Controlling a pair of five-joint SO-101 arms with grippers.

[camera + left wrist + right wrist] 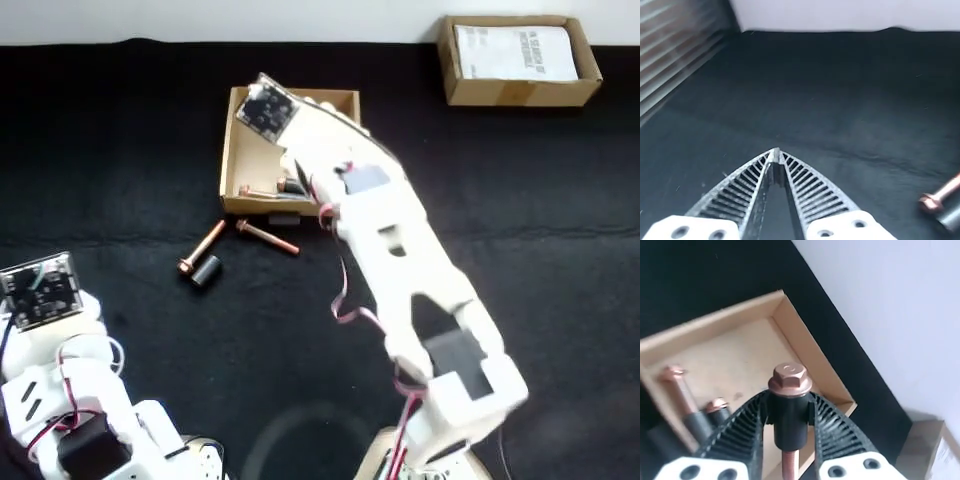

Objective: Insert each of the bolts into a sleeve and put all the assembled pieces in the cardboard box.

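so, the open cardboard box (232,150) on the black table (120,120) holds two bolt-and-sleeve assemblies (687,405) lying side by side against one wall. a second cardboard box (500,93) with a printed sheet in it sits well apart at the far edge. just outside the first box lie a loose bolt (203,247), a second loose bolt (268,236) and two loose sleeves (207,271). the right arm (400,260) stretches out over the first box. its end effector (788,402) is clamped on a black sleeve (790,427) with a copper bolt (789,379) through it. the left arm (70,390) sits folded at the near corner, and its end effector (775,155) is closed on nothing.
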